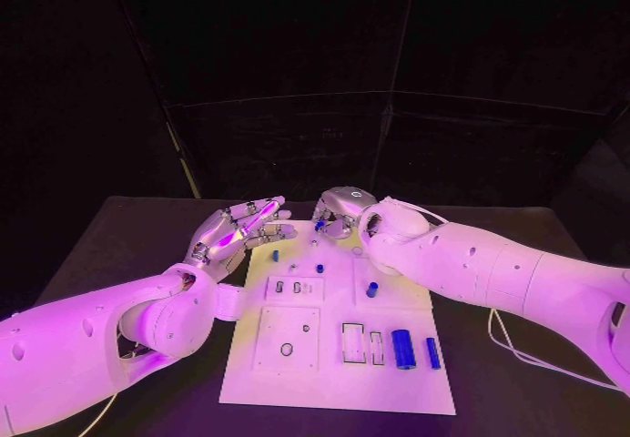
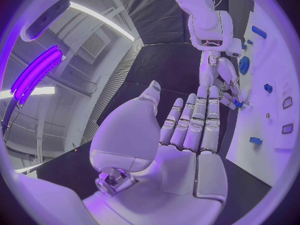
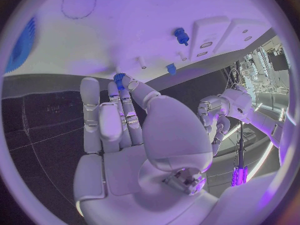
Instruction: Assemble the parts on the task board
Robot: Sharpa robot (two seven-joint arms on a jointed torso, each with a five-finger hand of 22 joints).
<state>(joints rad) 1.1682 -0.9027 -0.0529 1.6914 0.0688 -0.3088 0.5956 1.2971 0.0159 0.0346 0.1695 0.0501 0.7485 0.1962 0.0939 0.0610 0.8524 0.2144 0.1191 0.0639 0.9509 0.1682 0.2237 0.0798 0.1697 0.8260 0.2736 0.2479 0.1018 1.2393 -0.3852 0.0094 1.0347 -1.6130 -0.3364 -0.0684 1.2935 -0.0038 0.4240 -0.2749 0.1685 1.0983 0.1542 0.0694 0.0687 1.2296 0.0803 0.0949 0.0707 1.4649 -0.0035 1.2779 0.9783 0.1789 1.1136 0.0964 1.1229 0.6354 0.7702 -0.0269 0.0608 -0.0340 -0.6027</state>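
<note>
Black table [image 1: 118, 237], right hand [image 1: 344, 211] seemingly pinching small blue part [image 3: 119, 77]

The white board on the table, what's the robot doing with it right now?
The robot is putting small blue parts together on the white board. Its right hand is at the board's far edge, pinching a small blue piece in its fingertips. The left hand hovers beside it at the far left corner, fingers spread and holding nothing. Several other blue pieces lie or stand on the board, untouched.
</note>
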